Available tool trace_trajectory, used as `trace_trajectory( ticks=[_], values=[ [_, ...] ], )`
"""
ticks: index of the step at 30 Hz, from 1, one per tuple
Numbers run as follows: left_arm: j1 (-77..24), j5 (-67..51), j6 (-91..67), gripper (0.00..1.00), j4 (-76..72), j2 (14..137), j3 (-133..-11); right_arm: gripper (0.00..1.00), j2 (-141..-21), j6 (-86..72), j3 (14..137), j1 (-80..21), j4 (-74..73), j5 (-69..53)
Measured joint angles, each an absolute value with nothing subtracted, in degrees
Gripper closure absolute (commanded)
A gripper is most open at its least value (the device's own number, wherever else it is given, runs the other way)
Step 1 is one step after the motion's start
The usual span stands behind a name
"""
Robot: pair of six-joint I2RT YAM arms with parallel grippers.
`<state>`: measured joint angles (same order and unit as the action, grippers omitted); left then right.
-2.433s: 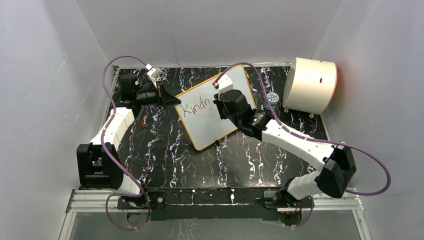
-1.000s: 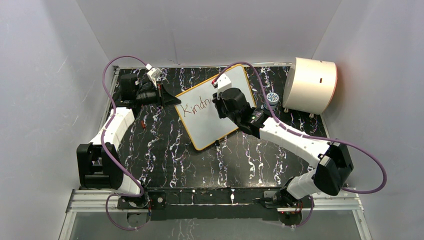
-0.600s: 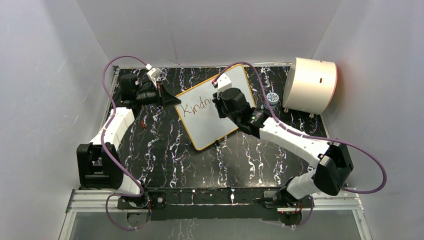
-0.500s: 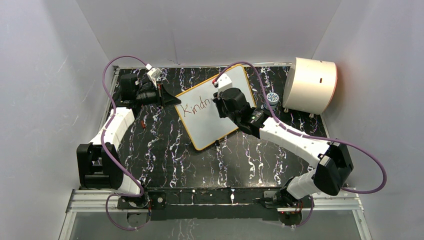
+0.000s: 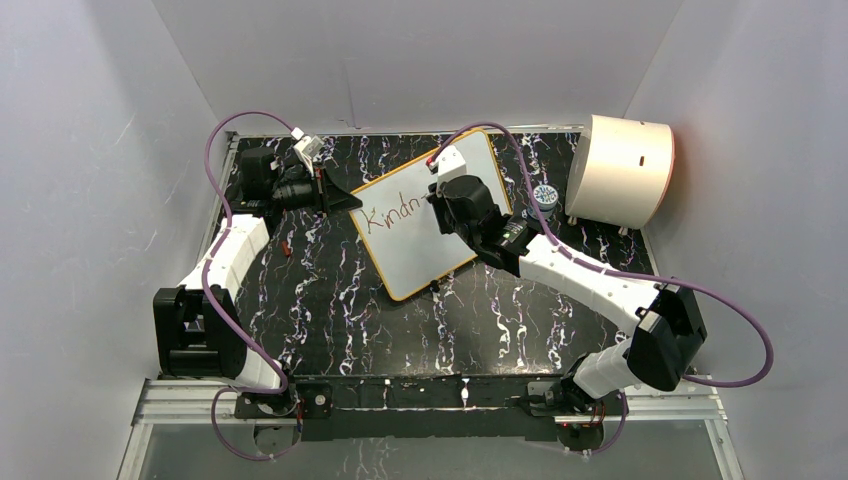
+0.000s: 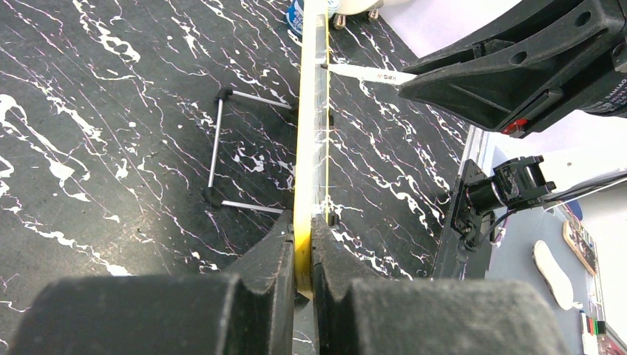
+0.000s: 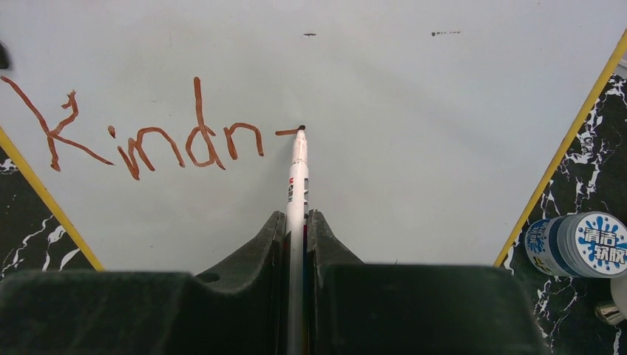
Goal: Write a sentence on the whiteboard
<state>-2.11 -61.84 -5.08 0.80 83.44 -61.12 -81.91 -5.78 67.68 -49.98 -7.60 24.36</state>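
Observation:
The whiteboard (image 5: 415,258) is held tilted above the black mat, clear of the wire stand. My left gripper (image 5: 345,203) is shut on its yellow left rim (image 6: 309,148), and the rim shows pinched between the fingers (image 6: 277,251). The sentence (image 7: 148,140) reads "Kindn" in dark red, followed by a short fresh stroke. My right gripper (image 7: 297,222) is shut on a white marker (image 7: 298,177) whose tip touches the whiteboard (image 7: 444,133) at the end of that stroke. In the top view the right wrist (image 5: 465,210) covers the marker and the board's middle.
A cream half-cylinder drum (image 5: 620,170) stands at the back right. A small blue-and-white capped jar (image 5: 545,195) sits by the board's right edge (image 7: 584,244). The thin wire stand (image 6: 222,148) lies under the board. Grey walls close in on three sides.
My right gripper has shifted slightly to the right along the board with the marker. The left arm and the whiteboard have not moved.

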Motion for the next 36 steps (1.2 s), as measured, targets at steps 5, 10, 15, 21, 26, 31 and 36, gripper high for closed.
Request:
trace_trajectory(
  ticks=[5,10,15,21,26,31,36],
  values=[
    [-2.1,-61.9,-5.1,1.00,0.8,83.4,-61.1,1.00,-81.9,-5.6,67.7,-49.9,-7.0,24.8],
    [-2.1,-61.9,-5.0,1.00,0.9,83.4,-61.2,1.00,-81.9,-5.3,67.7,-49.9,-6.0,24.6],
    [-2.1,-61.9,-5.0,1.00,1.1,83.4,-61.2,1.00,-81.9,-4.5,67.7,-49.8,-5.5,23.7],
    [-2.1,-61.8,-4.9,1.00,1.1,83.4,-61.3,1.00,-81.9,-4.2,67.7,-49.8,-5.5,22.3],
    [-2.1,-61.8,-4.9,1.00,1.1,83.5,-61.3,1.00,-81.9,-4.2,67.7,-49.8,-5.8,21.5],
    [-2.1,-61.8,-4.9,1.00,1.1,83.5,-61.3,1.00,-81.9,-4.2,67.7,-49.8,-6.3,20.6],
    [-2.1,-61.7,-4.9,1.00,1.1,83.5,-61.3,1.00,-81.9,-4.3,67.7,-49.8,-7.0,20.2]
  ],
)
